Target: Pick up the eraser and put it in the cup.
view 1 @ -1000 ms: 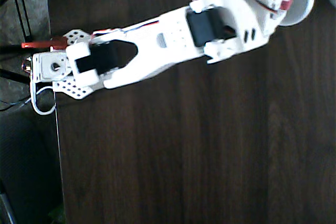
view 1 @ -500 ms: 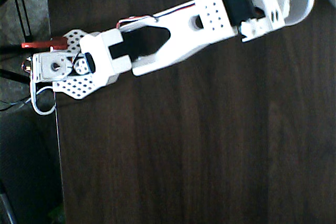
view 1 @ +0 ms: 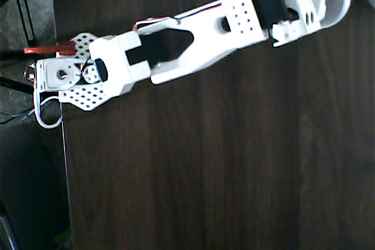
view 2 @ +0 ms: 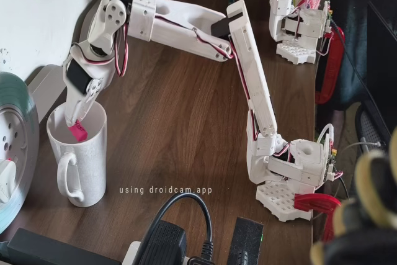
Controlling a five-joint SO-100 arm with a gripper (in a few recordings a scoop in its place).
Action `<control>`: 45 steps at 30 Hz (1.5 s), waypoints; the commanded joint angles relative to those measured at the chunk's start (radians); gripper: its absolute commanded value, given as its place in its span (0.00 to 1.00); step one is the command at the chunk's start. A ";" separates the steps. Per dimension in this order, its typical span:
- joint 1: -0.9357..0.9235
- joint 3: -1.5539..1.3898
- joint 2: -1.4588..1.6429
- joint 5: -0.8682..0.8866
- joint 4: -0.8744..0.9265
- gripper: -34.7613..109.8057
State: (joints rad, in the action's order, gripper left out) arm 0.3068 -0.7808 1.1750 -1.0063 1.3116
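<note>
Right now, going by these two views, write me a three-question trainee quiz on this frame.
1. True or false: the eraser lies on the table.
2. What is the gripper positioned over? A) cup B) black power strip C) red clamp
3. Fill in: the cup has a ____ on its side in the fixed view.

Key: 1 false, held in the gripper at the cup's mouth; 2 A; 3 handle.
</note>
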 commanded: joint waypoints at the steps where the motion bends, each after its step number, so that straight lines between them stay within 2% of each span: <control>1: -0.011 0.040 0.018 -0.014 -0.037 0.43; 5: -0.025 0.046 0.058 0.035 -0.020 0.39; 12: -0.035 0.046 0.305 0.175 0.193 0.24; 17: -0.138 0.037 0.492 0.135 0.400 0.24; 20: -0.279 -0.086 0.676 0.012 0.463 0.24; 23: -0.374 -0.402 0.948 -0.135 0.342 0.24; 25: -0.391 -0.848 1.347 -0.296 0.141 0.24; 27: -0.420 -1.164 1.660 -0.399 0.009 0.24; 28: -0.431 -1.243 1.744 -0.434 0.003 0.24; 33: -0.486 -1.365 1.819 -0.561 0.092 0.24; 36: -0.499 -1.612 2.013 -0.701 -0.028 0.24; 38: -0.497 -1.703 2.103 -0.749 -0.017 0.24; 41: -0.488 -1.829 2.117 -0.825 -0.040 0.24; 45: -0.483 -2.072 2.120 -0.963 -0.235 0.24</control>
State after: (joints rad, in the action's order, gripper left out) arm -0.1672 -2.7351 3.2628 -1.5048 1.2579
